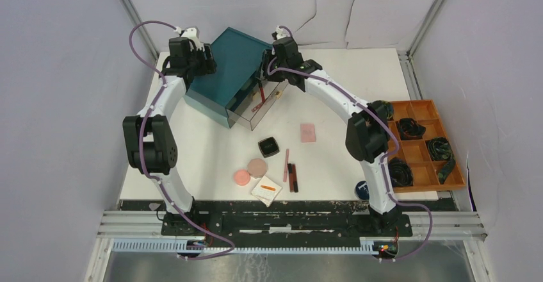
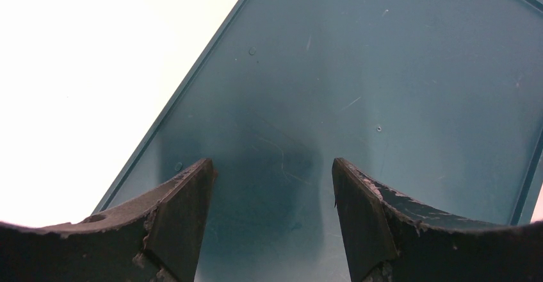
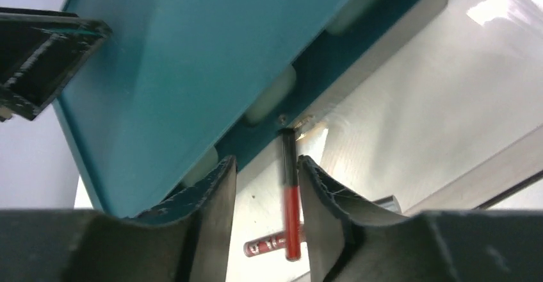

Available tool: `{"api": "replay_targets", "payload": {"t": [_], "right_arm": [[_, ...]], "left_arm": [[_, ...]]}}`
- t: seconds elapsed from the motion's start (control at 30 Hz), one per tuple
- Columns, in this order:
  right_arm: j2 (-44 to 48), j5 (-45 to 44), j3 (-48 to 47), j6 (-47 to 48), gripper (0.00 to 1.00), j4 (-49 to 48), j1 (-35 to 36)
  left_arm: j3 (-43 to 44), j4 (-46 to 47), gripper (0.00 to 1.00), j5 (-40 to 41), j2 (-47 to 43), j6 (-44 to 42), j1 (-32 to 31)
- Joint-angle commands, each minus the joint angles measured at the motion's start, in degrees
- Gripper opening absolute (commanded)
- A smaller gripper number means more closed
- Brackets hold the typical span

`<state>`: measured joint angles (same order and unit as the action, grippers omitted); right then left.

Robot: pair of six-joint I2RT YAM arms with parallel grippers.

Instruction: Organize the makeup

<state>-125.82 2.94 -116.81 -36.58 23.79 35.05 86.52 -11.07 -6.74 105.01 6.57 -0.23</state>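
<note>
The left tool hung over the lid of the teal box, its fingers spread and holding nothing. The right tool was above the box's clear drawer, fingers parted wider than the red stick standing upright between them. A second red stick lay flat in the drawer. The rest sat on the table near the arm bases: a black compact, a pink square, two round discs, a white pad, more thin sticks and a blue tin.
</note>
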Motion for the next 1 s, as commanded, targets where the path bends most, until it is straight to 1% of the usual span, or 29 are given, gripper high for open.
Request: {"api": "replay_targets", "payload": {"t": [0.0,0.03,0.1,0.2,0.3,0.37,0.5,0.63,0.77,0.87,0.97], "right_arm": [[4.17,-2.86,-1.21,1.57,0.62,-6.83,0.60],[5.51,-3.05,-0.31,2.79,0.67,-6.73,0.58],[7.75,-3.38,2.15,4.56,0.71,-6.74,0.63],[13.30,-3.60,5.47,7.28,0.70,-5.20,0.89],[17.22,-4.35,6.37,12.82,0.68,2.77,2.69],[21.46,-4.94,11.69,14.33,0.66,6.21,3.47],[29.84,-6.70,27.13,16.53,0.61,10.99,4.92],[33.93,-8.96,37.70,20.43,0.58,17.76,8.14],[35.27,-7.83,45.39,19.56,0.55,20.33,11.35],[36.39,-6.52,50.11,16.94,0.54,17.81,12.47],[35.69,-5.59,52.30,15.22,0.54,16.04,12.85]], "left_arm": [[-2.15,-4.75,0.75,-1.69,0.77,0.99,0.31],[-2.15,-4.74,0.75,-1.56,0.76,0.99,0.26],[-1.99,-4.75,0.75,-1.65,0.80,0.95,0.24],[-1.89,-4.88,0.75,-1.49,0.90,0.92,0.25],[-1.88,-5.01,0.75,-1.30,1.07,0.82,0.26],[-1.84,-5.01,0.75,-1.32,1.28,0.81,0.28],[-1.62,-5.13,0.75,-0.87,1.53,0.59,0.32],[-1.58,-5.28,0.75,-0.79,2.10,0.56,0.31],[-1.45,-5.27,0.75,-0.90,2.60,0.63,0.32],[-1.12,-5.34,0.75,-1.04,2.98,0.58,0.32],[-1.09,-5.36,0.75,-1.33,3.10,0.72,0.32]]}}
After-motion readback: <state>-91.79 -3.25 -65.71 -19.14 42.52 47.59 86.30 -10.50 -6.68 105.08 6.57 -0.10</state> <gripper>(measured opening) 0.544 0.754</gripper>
